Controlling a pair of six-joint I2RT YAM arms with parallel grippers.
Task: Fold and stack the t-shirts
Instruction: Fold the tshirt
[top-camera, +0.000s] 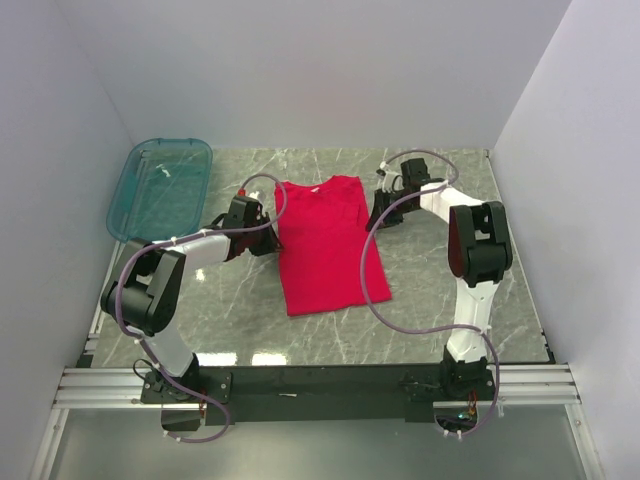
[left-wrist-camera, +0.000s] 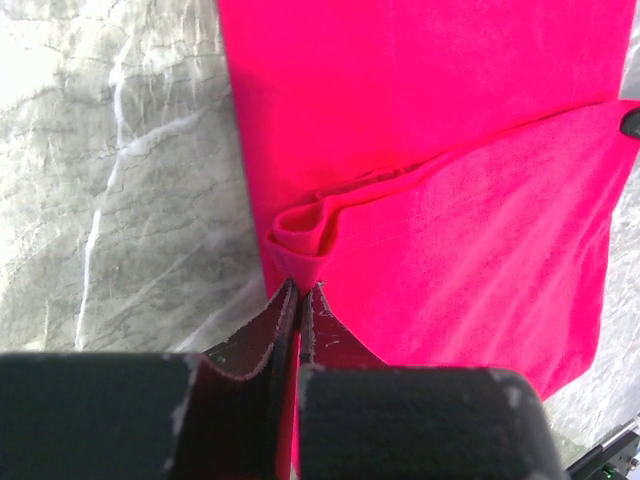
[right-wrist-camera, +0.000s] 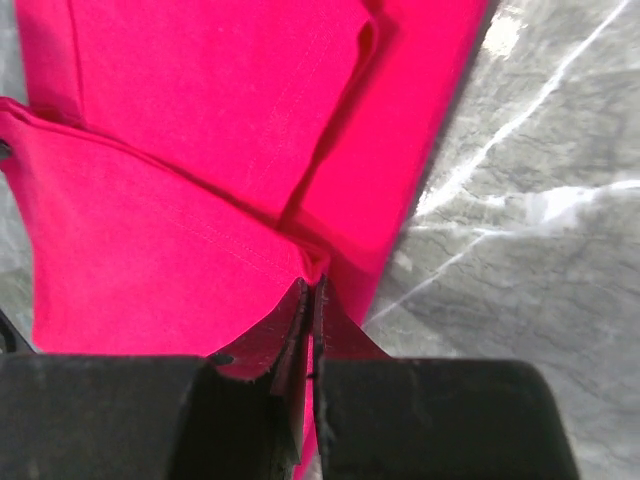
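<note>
I see the crimson t-shirt (top-camera: 325, 245) lying on the middle of the grey marble counter (top-camera: 235, 310), narrowed into a long panel, its far end between the two wrists. From above, both sets of jaws are hidden under their wrist housings, so I go by the wrist cameras. The left jaws are pinched tight on a rolled fold at the shirt's left edge. The right jaws are pinched on a raised corner of cloth at its right edge. A layer appears doubled over the body, though I can't tell which part. A translucent teal tub (top-camera: 160, 185) sits at the far left corner, apart from the shirt.
</note>
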